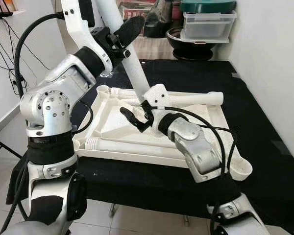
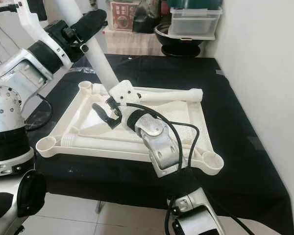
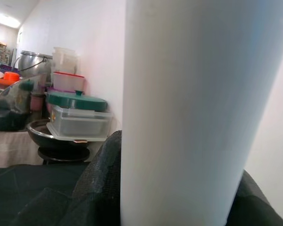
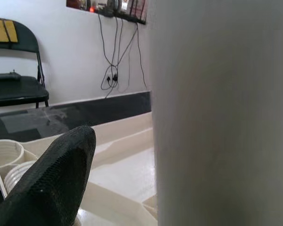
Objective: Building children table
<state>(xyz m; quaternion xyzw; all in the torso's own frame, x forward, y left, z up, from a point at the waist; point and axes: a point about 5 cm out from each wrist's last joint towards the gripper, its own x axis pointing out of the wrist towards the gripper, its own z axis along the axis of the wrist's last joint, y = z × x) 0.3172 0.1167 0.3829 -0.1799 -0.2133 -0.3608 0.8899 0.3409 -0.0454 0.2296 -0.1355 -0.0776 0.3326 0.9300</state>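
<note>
1. A tabletop (image 1: 264,147) draped in black cloth carries everything; it stands against a white wall on the robot's right.
2. On the cloth lies the white plastic children's table top (image 1: 213,115), upside down, ribs and rim facing up, with round leg sockets at its corners.
3. A long white table leg (image 1: 132,63) rises tilted from the upturned top, its lower end by the right hand and its upper end leaning toward the robot's left.
4. Two more white legs lie flat inside the frame: one (image 1: 196,99) along the far edge, one (image 1: 117,145) along the near edge.
5. The left hand (image 1: 121,38) is clenched around the tilted leg high up, black fingers on either side of it.
6. The right hand (image 1: 137,117) sits low beside the leg's base, over the upturned top; its fingers look spread, and whether they press the leg I cannot tell.
7. Beyond the tabletop stand a clear lidded container (image 1: 208,24) and a dark bowl (image 1: 186,44).
</note>
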